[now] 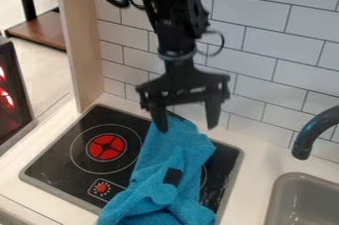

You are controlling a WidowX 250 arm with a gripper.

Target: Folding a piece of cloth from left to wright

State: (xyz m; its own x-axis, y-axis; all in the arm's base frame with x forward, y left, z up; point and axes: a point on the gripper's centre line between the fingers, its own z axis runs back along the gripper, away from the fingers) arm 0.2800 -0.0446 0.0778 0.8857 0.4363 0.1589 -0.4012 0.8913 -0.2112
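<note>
Stovetop, black and flat (63, 167), bears the rumpled blue terry cloth (155, 167), its long axis running from the black two-finger gripper (187, 129) toward the view's lower edge. Spread and empty, the gripper straddles the cloth's far end (contact unclear); the curved black tap (310, 136) stands clear.

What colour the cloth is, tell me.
The cloth is bright blue, best seen in the camera view.

Blue cloth (162, 179) | dark patch on top | bunched, wrinkled | lying across black stovetop (73, 142)
</note>
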